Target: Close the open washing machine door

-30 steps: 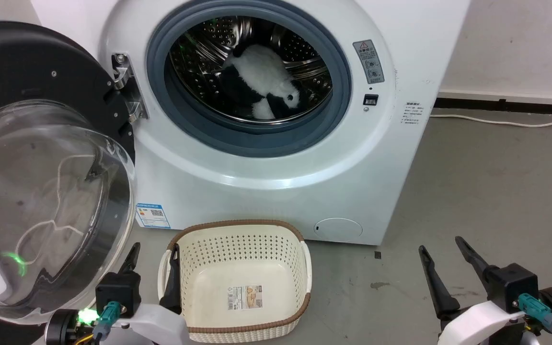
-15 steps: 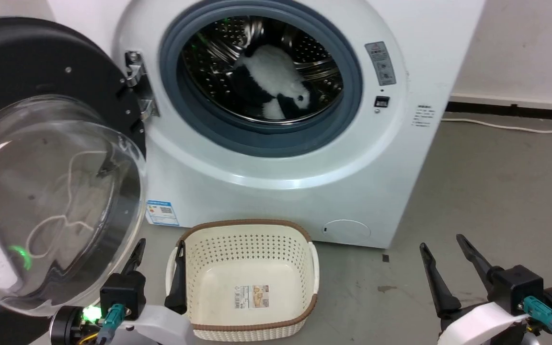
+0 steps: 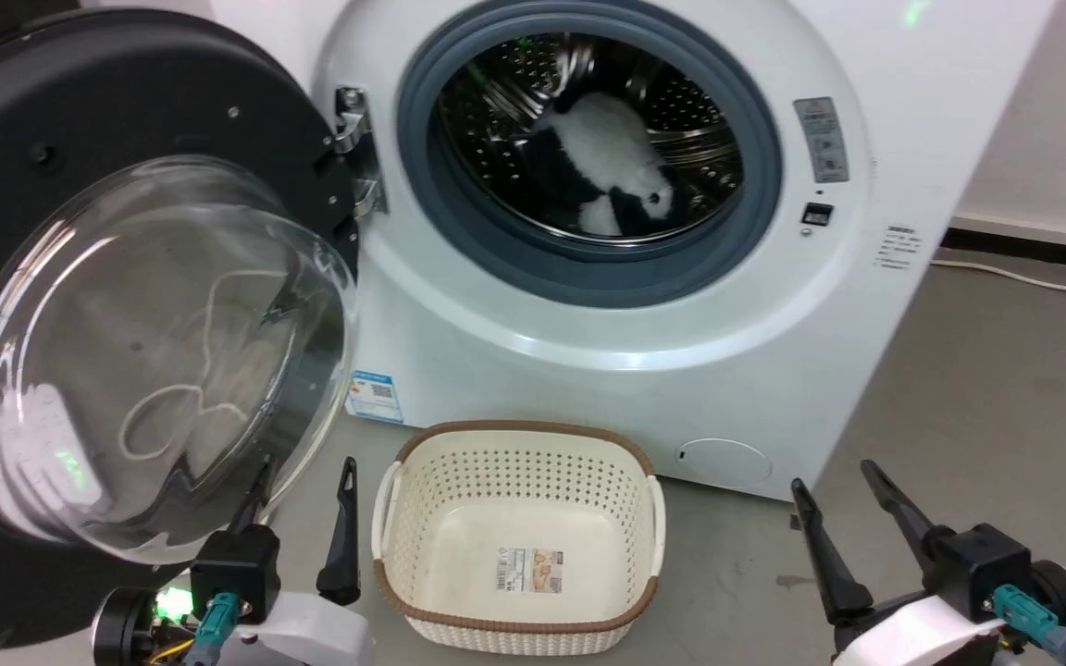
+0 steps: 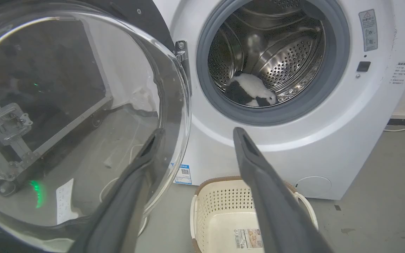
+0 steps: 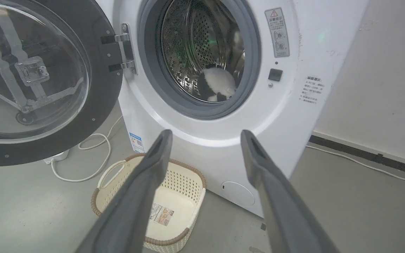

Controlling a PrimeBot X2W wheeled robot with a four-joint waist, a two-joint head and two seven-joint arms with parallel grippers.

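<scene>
Step in hand: we judge this as the approach; the door is not yet pushed.
Door: the washing machine door (image 3: 144, 351) stands swung wide to the left on its hinge (image 3: 353, 139), with its glass bowl bulging toward us at the near left.
Left end effector: the left end effector (image 3: 303, 476) has its fingers spread wide and holds nothing. It sits low, just beside the bowl's lower right edge. One finger shows through the glass, and we cannot tell whether it touches.
Right end effector: the right end effector (image 3: 831, 474) is likewise spread and empty at the near right, well apart from the door.
Next move: we think the left arm must get behind the black rim (image 3: 80, 92) on its far-left side and sweep it rightward until it meets the latch (image 3: 816, 215).
Drum: a black-and-white plush toy (image 3: 607, 157) lies inside, seemingly clear of the grey ring (image 3: 588, 277).
Floor: the grey floor (image 3: 959, 388) looks smooth. An empty cream basket (image 3: 519, 427) stands on it before the machine, perhaps under the door's swing.
Room: a pale wall (image 3: 1051, 139) is at the far right, with a white cable (image 3: 1023, 275) at its foot.
</scene>
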